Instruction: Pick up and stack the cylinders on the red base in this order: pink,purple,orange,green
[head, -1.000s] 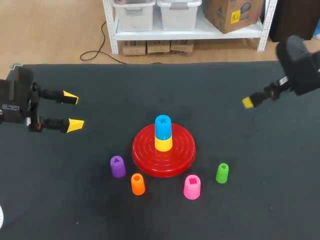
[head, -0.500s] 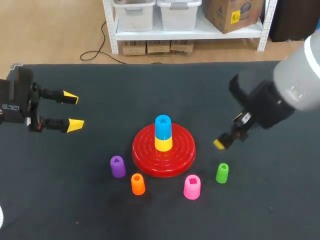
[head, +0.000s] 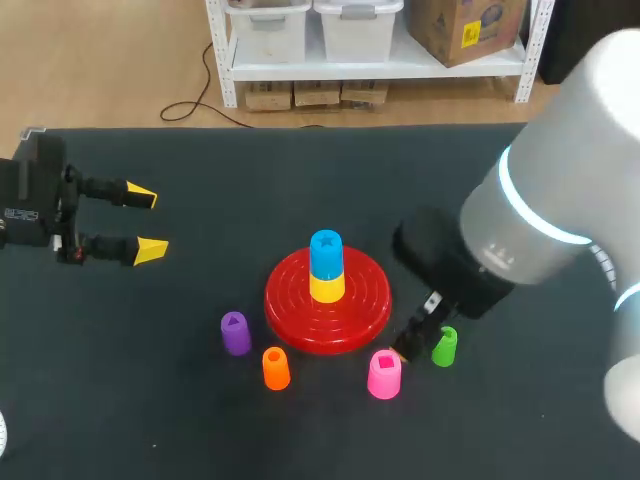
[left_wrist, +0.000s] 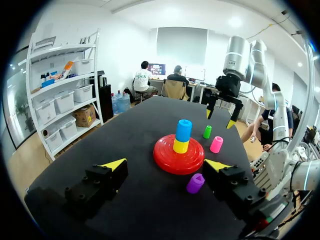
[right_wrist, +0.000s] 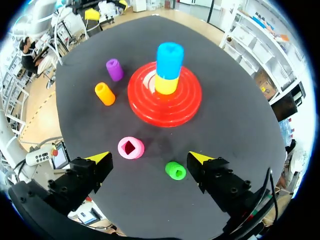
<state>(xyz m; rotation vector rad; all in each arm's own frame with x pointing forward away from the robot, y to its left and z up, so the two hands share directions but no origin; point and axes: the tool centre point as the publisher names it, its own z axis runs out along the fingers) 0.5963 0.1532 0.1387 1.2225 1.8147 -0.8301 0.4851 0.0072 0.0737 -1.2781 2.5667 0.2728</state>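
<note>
- Red base (head: 327, 300) near the middle of the dark bench (head: 300, 180), carrying a yellow cylinder (head: 327, 287) with a blue cylinder (head: 325, 254) on top
- On the bench just in front of the base, each standing apart and unstacked: purple cylinder (head: 235, 333), orange cylinder (head: 275, 368), pink cylinder (head: 384, 374), green cylinder (head: 444, 346)
- Left hand (head: 147, 222) well off toward the bench's left side, yellow tips spread, nothing between them
- Head view alone: right hand's black finger over the spot between the pink and green cylinders, just the edge of one yellow tip showing
- Right wrist view alone: right hand (right_wrist: 150, 158) spread wide and empty, looking straight down; pink cylinder under the gap, nearer one finger; green cylinder nearer the other; neither touched
- Left wrist view alone: right hand seen from across the bench, hanging above the pink and green cylinders, clear of both; purple cylinder just beside one of the left hand's own fingers
- Markings: star-shaped hollow in the blue top, square in the pink, triangle in the purple
- White print on the left hand's black body, too small to read
</note>
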